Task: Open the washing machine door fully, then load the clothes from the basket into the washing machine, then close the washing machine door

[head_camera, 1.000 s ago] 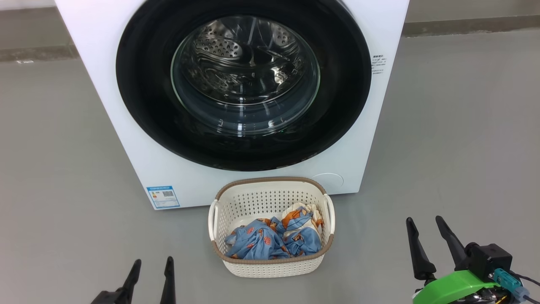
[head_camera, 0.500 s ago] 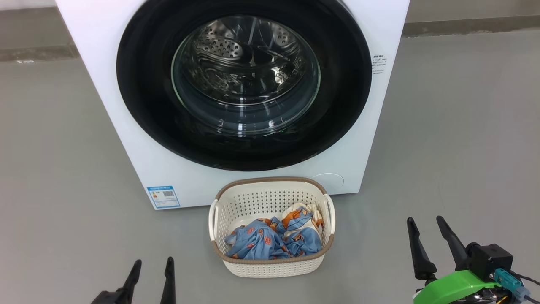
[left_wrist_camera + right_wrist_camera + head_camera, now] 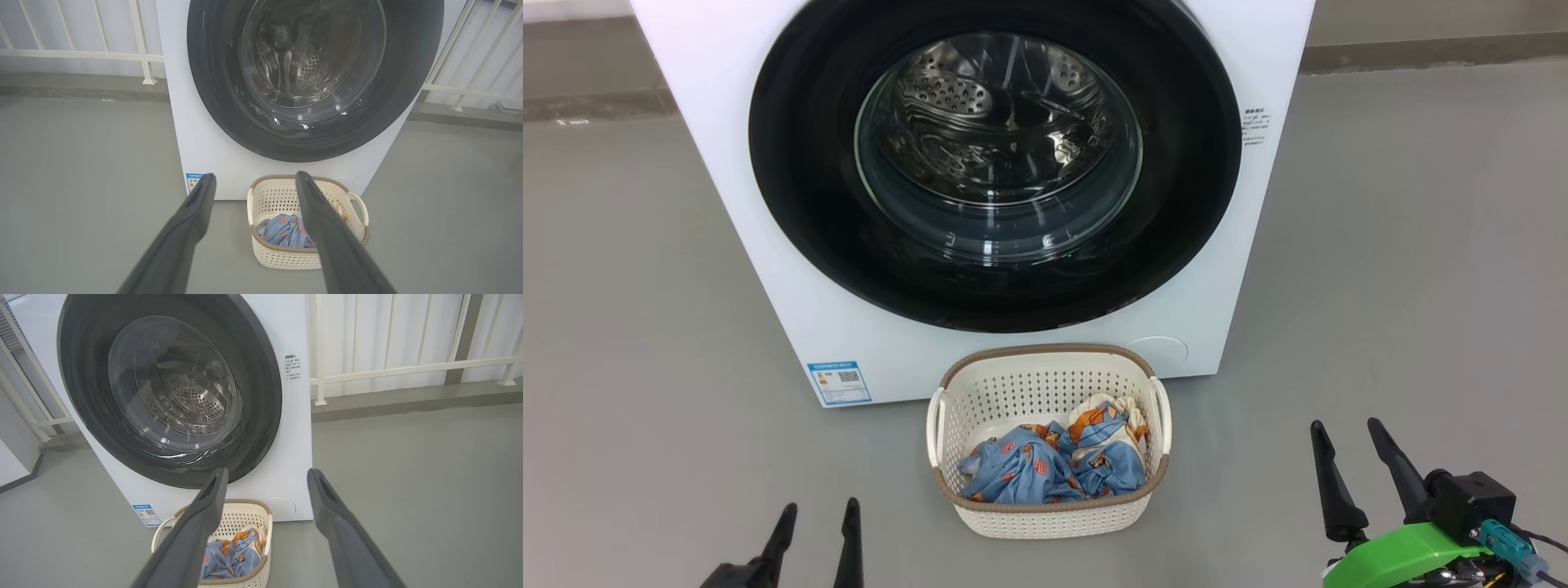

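The left gripper (image 3: 818, 506), at the near left, has its two long dark fingers spread wide with nothing between them. The right gripper (image 3: 1344, 425), at the near right on its green mount, is just as wide apart and just as empty. Both hang over bare floor, well apart from everything else.

Between them, a little farther off, sits the small cream-white perforated plastic basket with a brown woven-look rim (image 3: 1045, 349). It stands just in front of the big white front-loading washing machine (image 3: 768, 310). A crumpled heap of blue, orange and white patterned clothes (image 3: 1045, 469) lies inside it.

The large round washing machine door with its glossy black rim and bulging clear glass (image 3: 996, 147) sits flush against the front. The steel drum behind the glass looks empty. So I judge that nothing of the task is done: opening the door, loading and closing are all left.

The smooth grey floor (image 3: 645, 327) looks flat and dry. A white metal railing (image 3: 408, 369) on a low grey kerb runs behind the machine.
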Motion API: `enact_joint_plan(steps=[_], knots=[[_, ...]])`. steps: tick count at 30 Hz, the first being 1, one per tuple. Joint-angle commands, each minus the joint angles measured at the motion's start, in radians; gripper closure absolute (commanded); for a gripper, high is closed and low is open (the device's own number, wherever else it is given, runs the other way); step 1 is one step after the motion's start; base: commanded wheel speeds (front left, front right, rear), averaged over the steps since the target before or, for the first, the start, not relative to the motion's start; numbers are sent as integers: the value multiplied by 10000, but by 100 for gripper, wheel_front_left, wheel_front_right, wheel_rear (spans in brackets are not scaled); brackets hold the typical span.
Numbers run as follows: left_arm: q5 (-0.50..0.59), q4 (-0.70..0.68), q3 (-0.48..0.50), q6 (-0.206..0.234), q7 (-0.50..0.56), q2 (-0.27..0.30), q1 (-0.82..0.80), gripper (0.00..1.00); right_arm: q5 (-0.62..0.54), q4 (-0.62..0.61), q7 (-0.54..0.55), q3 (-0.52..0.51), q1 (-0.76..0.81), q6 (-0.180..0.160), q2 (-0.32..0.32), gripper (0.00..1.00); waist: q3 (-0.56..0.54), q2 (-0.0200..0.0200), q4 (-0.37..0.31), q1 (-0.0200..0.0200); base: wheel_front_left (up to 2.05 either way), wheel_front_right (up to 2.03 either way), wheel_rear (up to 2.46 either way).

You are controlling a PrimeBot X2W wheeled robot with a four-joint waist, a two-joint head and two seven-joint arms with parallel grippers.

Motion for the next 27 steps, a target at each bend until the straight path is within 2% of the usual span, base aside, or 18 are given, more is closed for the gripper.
enact_joint_plan(steps=[1, 7, 17, 27], knots=[[-3, -166, 303, -39, -92, 106, -394, 0, -3, -202, -122, 226, -447, 16, -95, 0, -6, 0, 0, 0, 0, 0, 0], [-65, -113, 279, -63, -92, 106, -386, 0, 24, -162, -122, 253, -447, 16, -95, 0, -40, 0, -3, 0, 0, 0, 0], [-206, -55, 165, -351, -92, 106, -388, 0, 120, -27, -122, 326, -486, 16, -95, 0, -64, 0, -2, 0, 7, 7, -14], [-157, -146, 159, -429, -92, 106, -307, 0, 160, 22, -122, 354, -481, 16, -95, 0, -72, 0, -14, 0, 73, 72, -145]])
